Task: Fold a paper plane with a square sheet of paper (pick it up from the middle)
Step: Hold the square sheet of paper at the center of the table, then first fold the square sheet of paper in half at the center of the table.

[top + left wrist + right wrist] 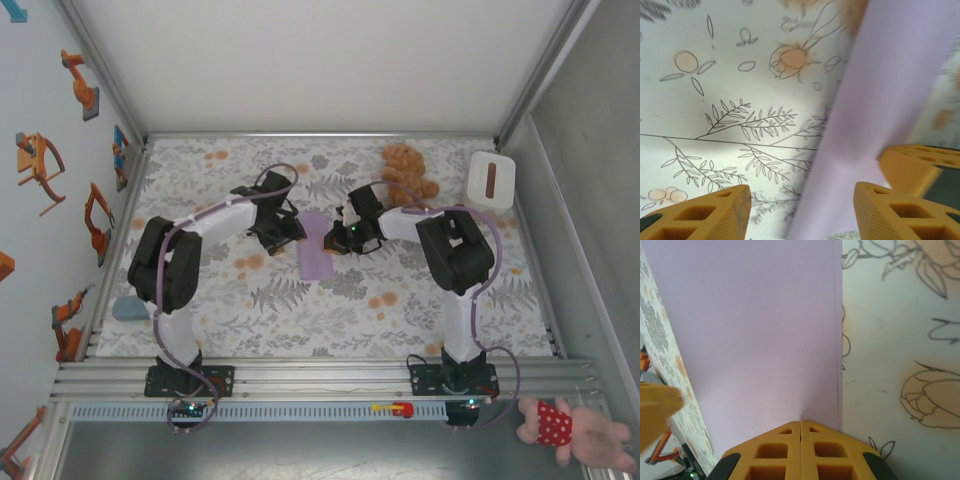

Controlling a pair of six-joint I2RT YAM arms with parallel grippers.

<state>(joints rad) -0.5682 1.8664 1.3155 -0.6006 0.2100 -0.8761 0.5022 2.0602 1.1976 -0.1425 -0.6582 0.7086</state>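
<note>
Right hand [800,424], pressed together, rests on the square sheet of paper [755,330], likely pinning its fold. Left hand [802,205] stands spread over it.

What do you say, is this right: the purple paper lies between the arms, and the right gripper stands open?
Wrong only at the end: the right gripper is shut, as the right wrist view shows. The rest about the purple paper holds.
</note>
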